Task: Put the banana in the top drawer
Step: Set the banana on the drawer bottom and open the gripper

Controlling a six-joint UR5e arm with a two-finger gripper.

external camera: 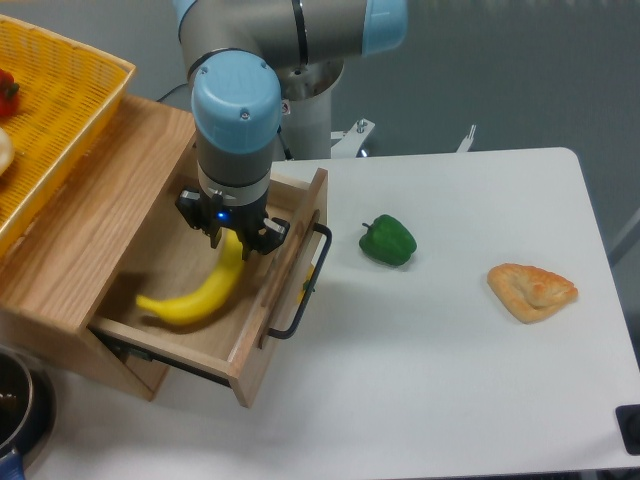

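claw point(231, 237): clamped on banana's upper end, inside open drawer
banana point(196, 295): hangs down-left from claw
drawer point(268, 305): handle just right of claw

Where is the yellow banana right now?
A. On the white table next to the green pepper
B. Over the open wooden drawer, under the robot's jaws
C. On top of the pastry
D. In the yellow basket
B. The banana hangs inside the pulled-out top drawer, its upper end at the gripper, while the green pepper sits on the table.
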